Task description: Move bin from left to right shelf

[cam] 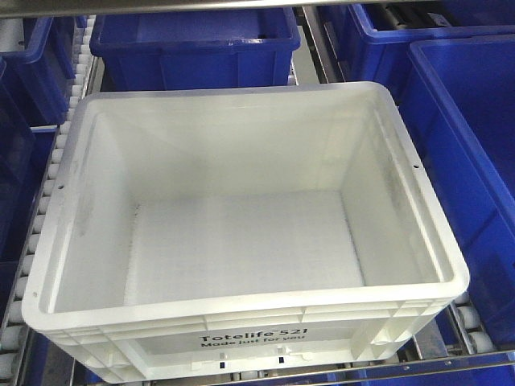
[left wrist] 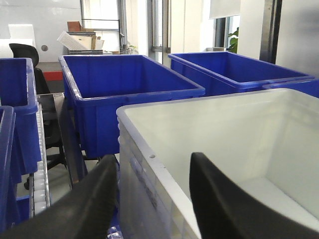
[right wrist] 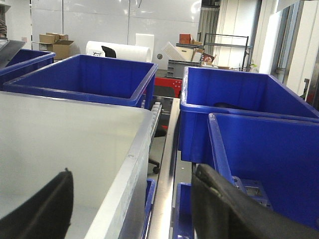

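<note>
The bin, a large white crate with black "Totelife 521" print on its near side, stands empty on the roller shelf. Neither gripper shows in the front view. In the left wrist view my left gripper is open and still short of the bin, whose left wall is seen between the black fingers. The right wrist view has my right gripper open, still short of the bin, with the bin's right wall and the metal rail seen between the fingers.
Blue crates surround the bin: one behind it, one at the right, others at the left. White roller tracks and a metal rail run along the bin's sides.
</note>
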